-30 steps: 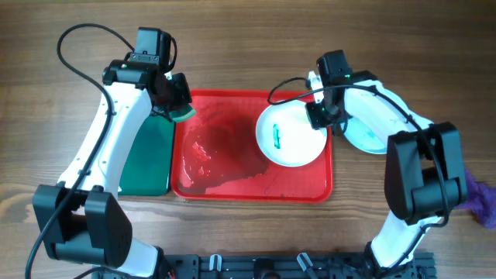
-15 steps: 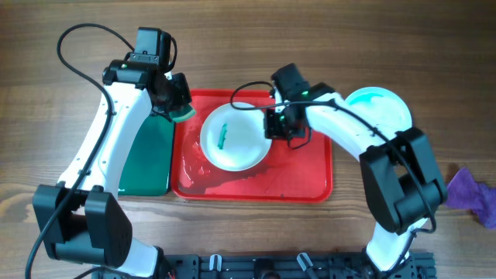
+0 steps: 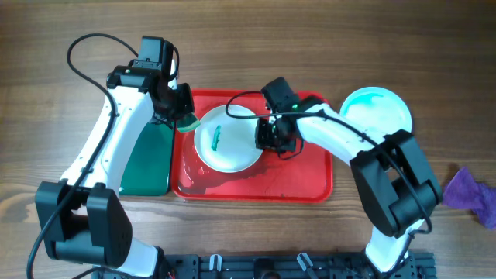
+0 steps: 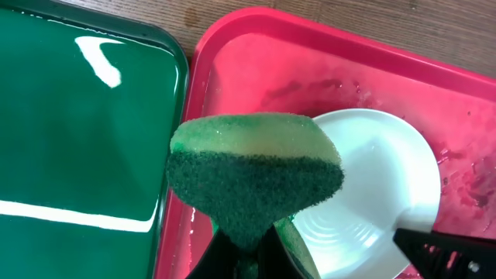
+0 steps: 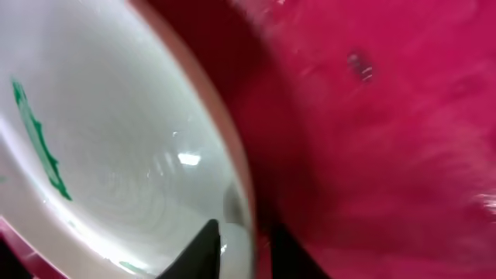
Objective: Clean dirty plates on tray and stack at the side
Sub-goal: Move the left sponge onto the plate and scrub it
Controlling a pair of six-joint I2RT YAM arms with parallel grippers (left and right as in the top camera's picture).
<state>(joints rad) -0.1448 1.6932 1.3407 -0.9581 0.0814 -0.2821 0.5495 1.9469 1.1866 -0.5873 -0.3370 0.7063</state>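
My right gripper [image 3: 264,138] is clamped on the right rim of a dirty plate [image 3: 229,147], which sits in the left half of the tray [image 3: 302,186]. My left gripper [image 3: 180,116] pinches a green sponge [image 4: 256,174] over the tray's left rim, just beside that plate. A second plate [image 3: 380,112] rests off the tray's right end.

No writing, label, brand, number or sign can be read in any view: none on the red tray [image 3: 302,182], the white plate [image 3: 232,149], the green tray [image 3: 147,163] or the sponge [image 4: 256,167].
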